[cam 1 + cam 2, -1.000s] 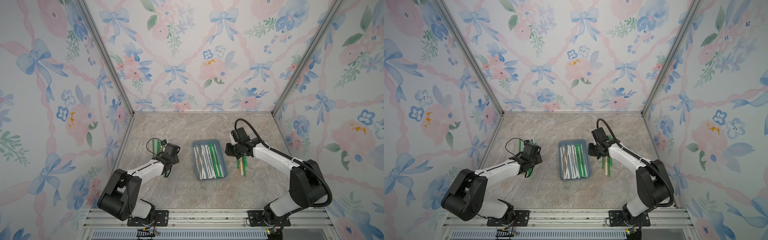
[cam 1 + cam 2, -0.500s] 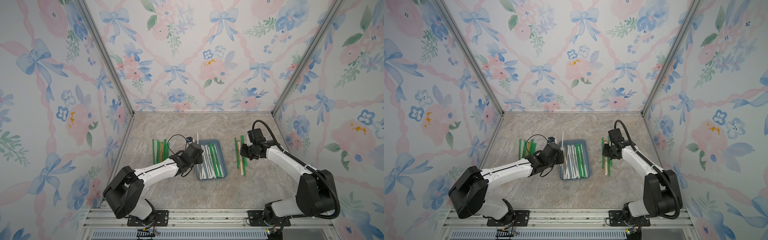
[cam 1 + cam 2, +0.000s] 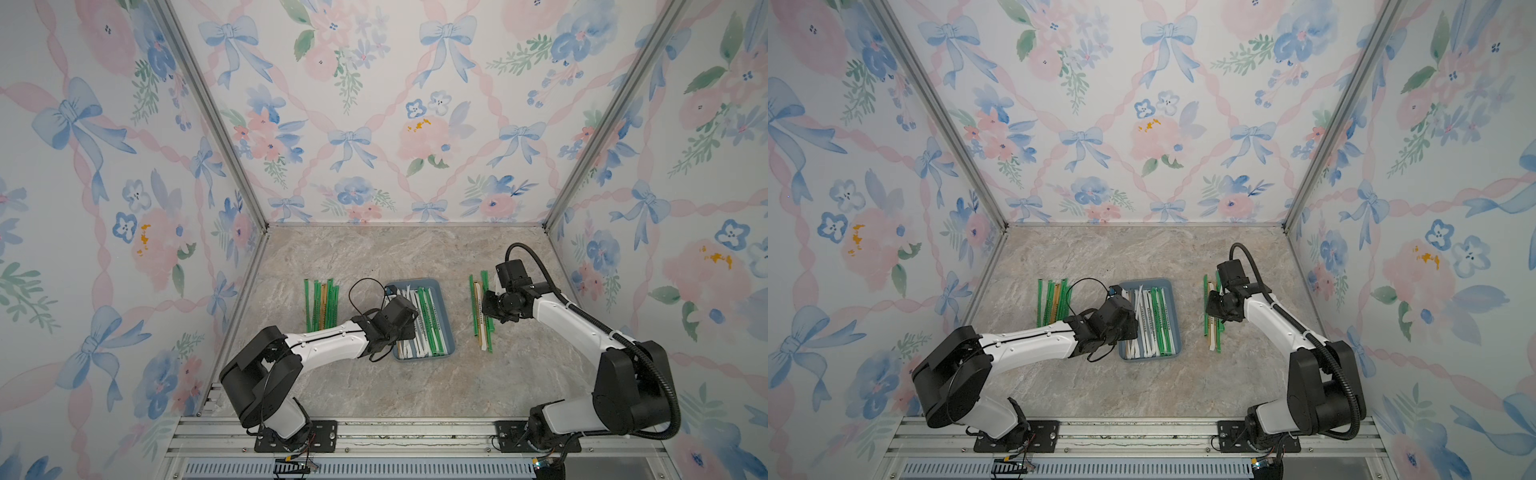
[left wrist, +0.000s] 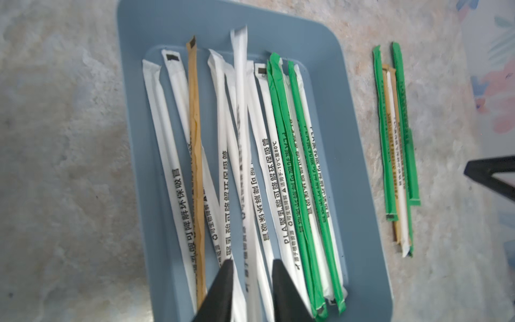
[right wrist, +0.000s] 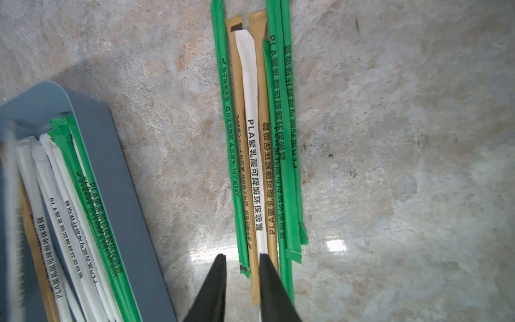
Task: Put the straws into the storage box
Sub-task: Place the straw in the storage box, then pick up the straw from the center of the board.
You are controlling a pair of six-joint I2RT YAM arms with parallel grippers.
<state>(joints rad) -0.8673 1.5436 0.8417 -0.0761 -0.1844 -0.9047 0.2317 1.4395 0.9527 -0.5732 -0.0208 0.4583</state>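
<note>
The blue-grey storage box (image 3: 450,332) (image 4: 348,139) sits mid-table and holds several white, green and tan straws (image 4: 267,167). My left gripper (image 4: 252,263) hovers over the box's near end, jaws a little apart, open, with white straws lying below the gap. One long white straw (image 4: 240,55) reaches up onto the far rim. Two loose piles of straws lie on the table, one left of the box (image 3: 322,305) and one right of it (image 3: 478,320) (image 5: 252,139). My right gripper (image 5: 242,256) is low over the right pile's near end, open, straddling a tan straw's end.
Floral walls close the marble tabletop (image 3: 374,257) on three sides. The right arm (image 3: 573,324) reaches in from the front right, the left arm (image 3: 324,345) from the front left. A metal rail (image 3: 415,432) runs along the front edge.
The left arm carried a white straw from the left pile to the box and opened its jaws; the straw now lies in the box. The right gripper moved from the box to the right pile.
</note>
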